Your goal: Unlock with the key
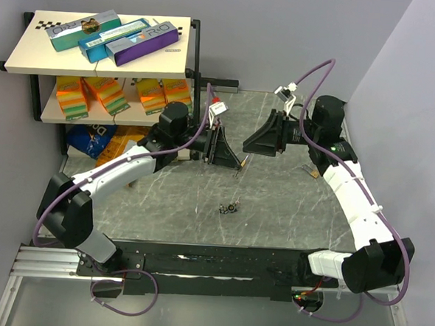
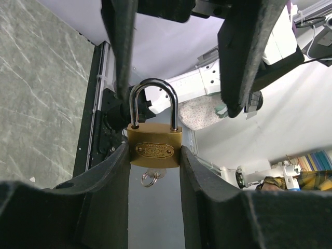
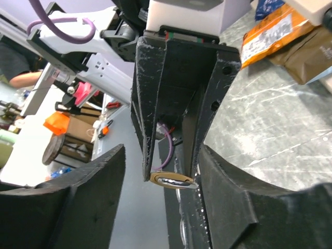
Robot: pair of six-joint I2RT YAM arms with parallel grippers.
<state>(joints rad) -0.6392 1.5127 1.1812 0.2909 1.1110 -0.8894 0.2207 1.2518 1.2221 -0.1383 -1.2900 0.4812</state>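
My left gripper [image 2: 154, 155] is shut on the body of a small brass padlock [image 2: 154, 146], held above the table. Its steel shackle [image 2: 154, 98] looks closed. The key [image 2: 153, 177] sticks out of the padlock's underside, with a small ring hanging from it. My right gripper [image 3: 163, 193] stands open facing the left one, its fingers [image 2: 244, 57] on either side of the shackle end without touching it. In the top view the two grippers meet tip to tip over the middle of the table, left gripper [image 1: 239, 163] and right gripper [image 1: 248, 145].
A small dark metal cluster [image 1: 231, 207] lies on the marble table [image 1: 288, 212] in front of the grippers. A two-level shelf [image 1: 105, 67] with boxes and orange packs stands at the back left, and snack bags [image 1: 101, 139] lie beneath it.
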